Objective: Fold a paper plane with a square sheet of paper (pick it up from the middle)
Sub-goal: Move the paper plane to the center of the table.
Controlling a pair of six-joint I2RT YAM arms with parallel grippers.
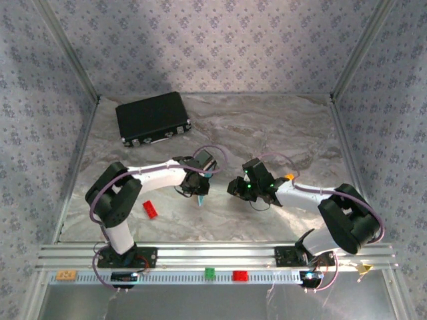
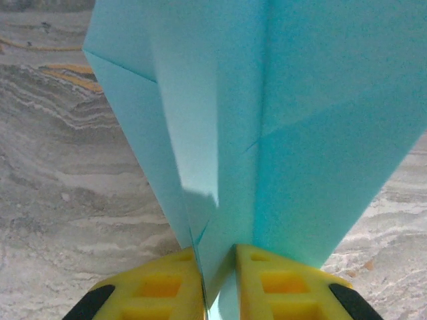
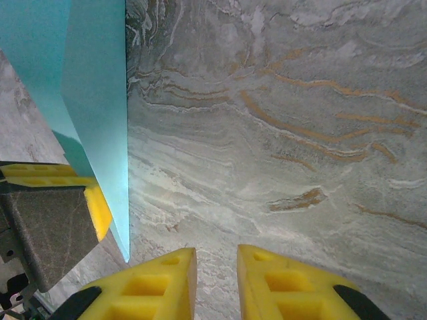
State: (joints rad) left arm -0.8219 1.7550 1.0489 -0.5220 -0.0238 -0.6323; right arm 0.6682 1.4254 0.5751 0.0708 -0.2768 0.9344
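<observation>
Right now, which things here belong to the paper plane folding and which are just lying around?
Job: folded light-blue paper, pinched in the left gripper; right gripper, empty.
Lying about: black case; red brick; green brick.

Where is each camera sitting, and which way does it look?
Top external: high behind the arms, looking down at the table; left arm and right arm show.
Left wrist: on the left arm, looking along the yellow left fingers at the blue paper they pinch.
Right wrist: on the right arm, looking past the yellow right fingers at the table.
Shared: both wrist views see the blue paper; the right wrist sees one of the left fingers too.
</observation>
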